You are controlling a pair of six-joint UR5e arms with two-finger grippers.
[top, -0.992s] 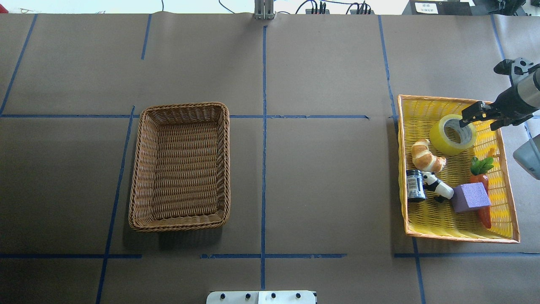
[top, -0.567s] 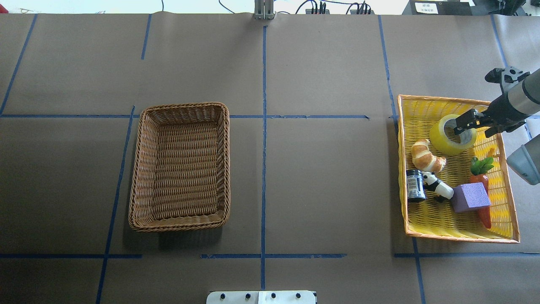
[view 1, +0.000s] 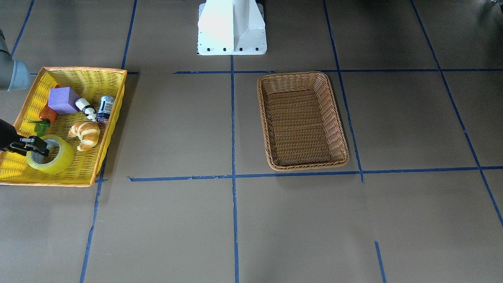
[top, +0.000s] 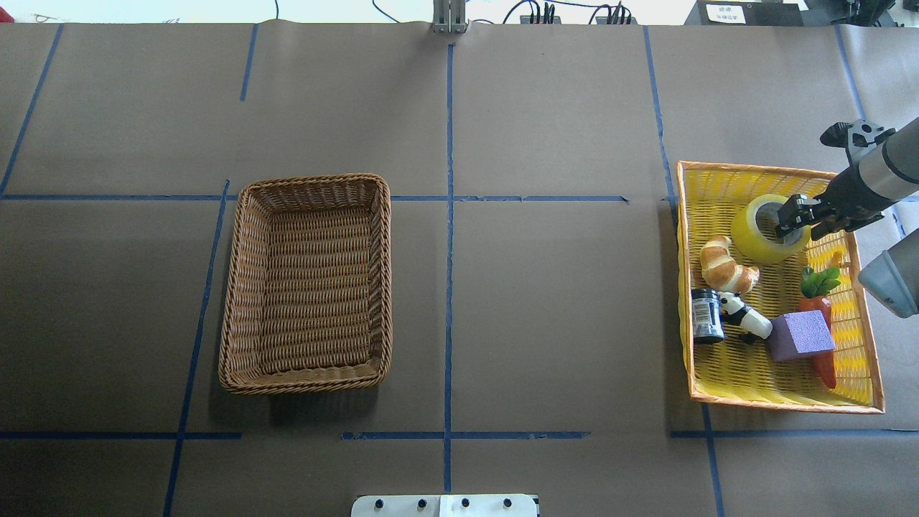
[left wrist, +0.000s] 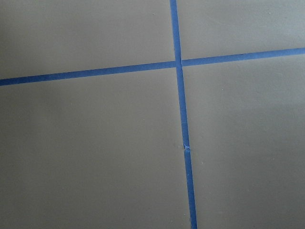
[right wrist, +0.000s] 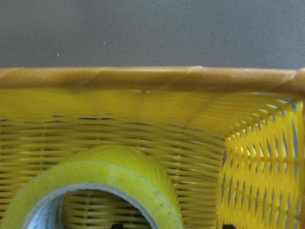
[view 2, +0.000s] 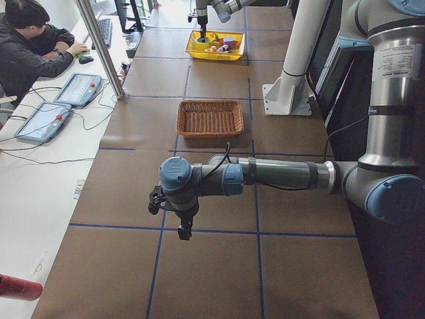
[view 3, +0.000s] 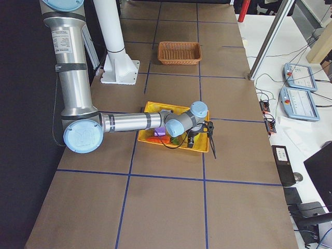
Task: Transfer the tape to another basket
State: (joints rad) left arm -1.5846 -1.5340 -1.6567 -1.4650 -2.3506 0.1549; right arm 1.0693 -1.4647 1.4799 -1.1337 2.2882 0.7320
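Note:
The yellow-green tape (top: 759, 243) stands tilted in the far corner of the yellow basket (top: 686, 287); it also shows in the front view (view 1: 59, 160) and the right wrist view (right wrist: 109, 174). My right gripper (top: 798, 219) is open and low over the tape, one finger inside the grey core and the other outside the roll's wall. It also shows in the front view (view 1: 38, 147). The brown wicker basket (top: 231, 287) sits empty left of centre. My left gripper (view 2: 184, 229) hangs over bare table far from both baskets; I cannot tell if it is open or shut.
The yellow basket also holds a croissant (top: 725, 264), a dark jar (top: 707, 314), a toy panda (top: 747, 319), a purple block (top: 800, 335) and a carrot (top: 822, 309). The robot base (view 1: 232, 27) stands at the table's near edge. An operator (view 2: 30, 50) sits at a side table.
My right gripper has moved down and toward the tape, so one finger now reaches into the core. The tape and both baskets have not moved.

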